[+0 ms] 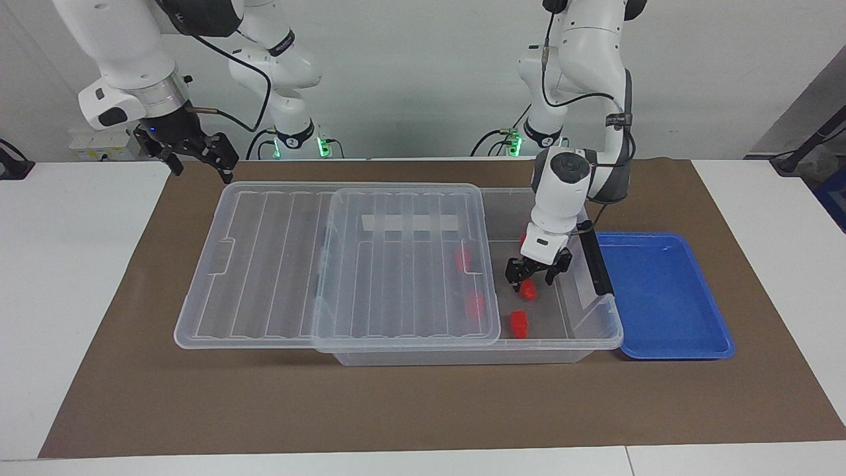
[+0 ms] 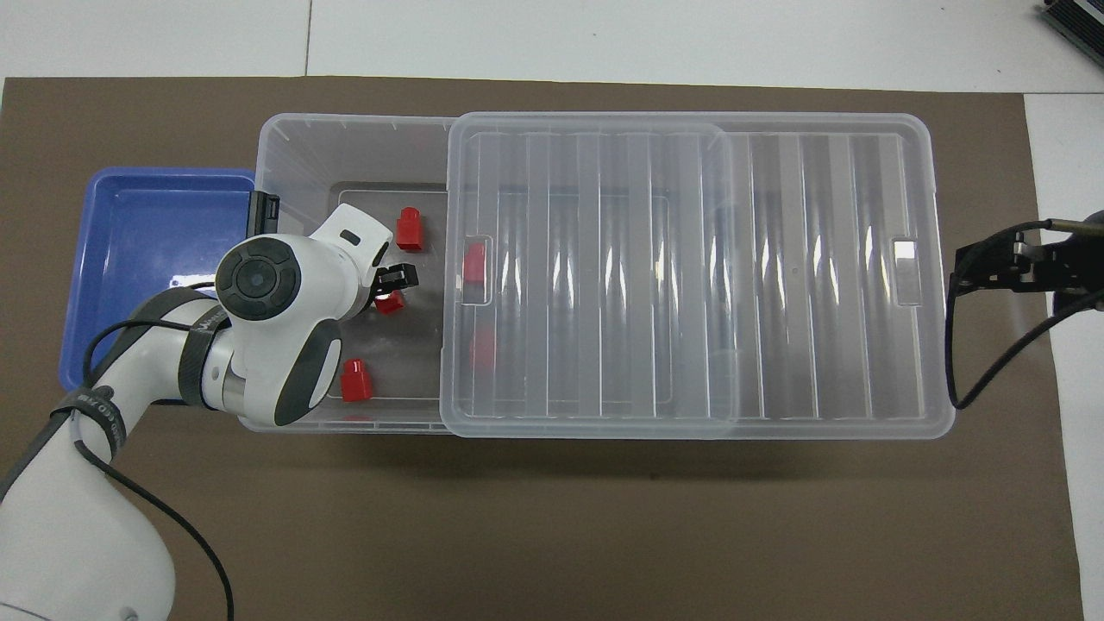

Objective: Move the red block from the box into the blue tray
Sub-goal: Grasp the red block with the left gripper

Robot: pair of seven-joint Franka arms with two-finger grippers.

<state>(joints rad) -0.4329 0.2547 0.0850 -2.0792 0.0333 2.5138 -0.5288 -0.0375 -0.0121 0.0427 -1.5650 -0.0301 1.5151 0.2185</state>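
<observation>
A brown mat point(image 1: 423, 410) covers the table, and on it lies the box point(image 1: 562, 344), its ribbed clear lid point(image 1: 344, 264) slid toward the right arm's end so that only the end by the dark clip handle point(image 1: 593, 258) stands uncovered. Seen from overhead, the blue tray point(image 2: 129, 250) sits at nine o'clock of the box, touching or just beside its handle end, with nothing in it. The left gripper point(image 1: 537, 277) reaches down into the open end, its fingers straddling the red block point(image 1: 527, 289) on the box floor; they have not clamped on it yet. Overhead, a second red block point(image 2: 409, 229) lies at twelve o'clock of the straddled one and a third point(image 2: 354, 380) at six o'clock, while two more show through the lid. The right gripper point(image 1: 198, 151) waits with fingers spread, raised over the mat's edge at the lid's end. The block looks light, rigid and smooth-sided, likely to slip if pinched on a corner, so opposite flat faces near its middle seem the surest hold.
</observation>
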